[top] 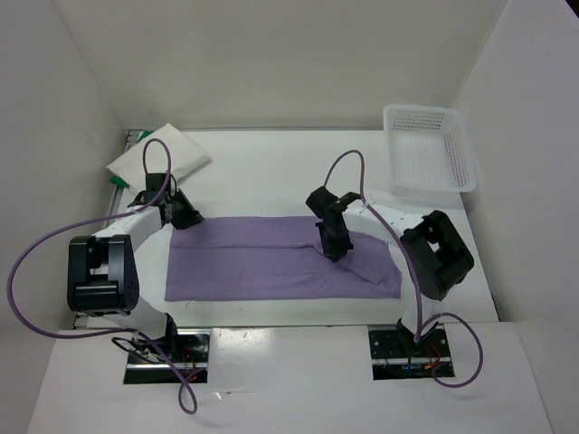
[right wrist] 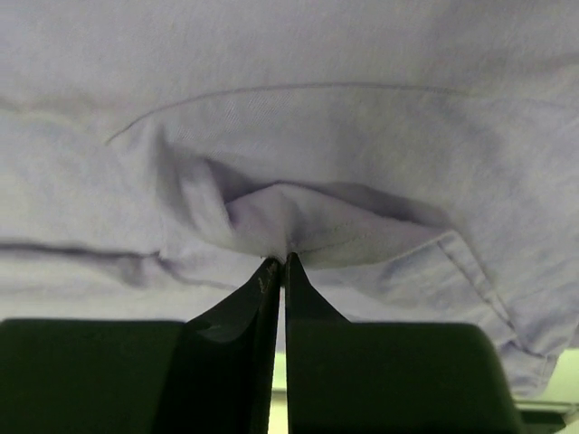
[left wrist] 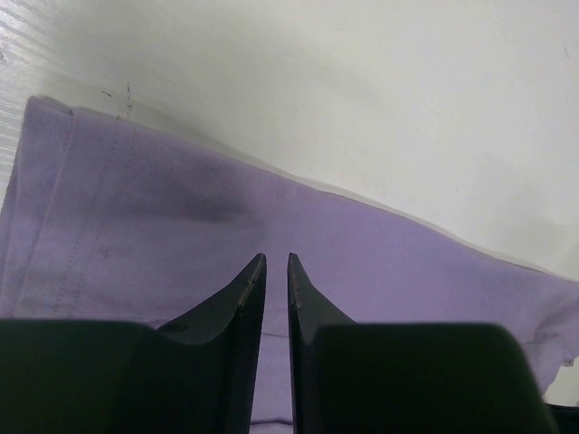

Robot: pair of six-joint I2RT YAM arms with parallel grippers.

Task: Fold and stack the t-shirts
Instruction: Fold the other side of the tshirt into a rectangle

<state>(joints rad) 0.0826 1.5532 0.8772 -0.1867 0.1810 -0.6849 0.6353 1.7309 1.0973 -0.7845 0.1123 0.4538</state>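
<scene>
The lavender t-shirt (top: pixel 271 262) lies spread as a long folded strip across the middle of the table. My right gripper (top: pixel 336 251) is over its right part and is shut on a pinched-up ridge of the lavender cloth (right wrist: pixel 317 136), which bunches at the gripper tips (right wrist: pixel 282 259). My left gripper (top: pixel 187 220) is at the shirt's far left corner. In the left wrist view the gripper (left wrist: pixel 273 258) is all but shut, with only a thin gap and nothing in it, over the flat lavender cloth (left wrist: pixel 362 235). The white t-shirt (top: pixel 163 158) lies folded at the far left, with a bit of green t-shirt (top: pixel 118 182) showing under its edge.
A white plastic lattice basket (top: pixel 430 149) stands at the far right corner. White walls close in the table on the left, back and right. Purple cables loop off both arms.
</scene>
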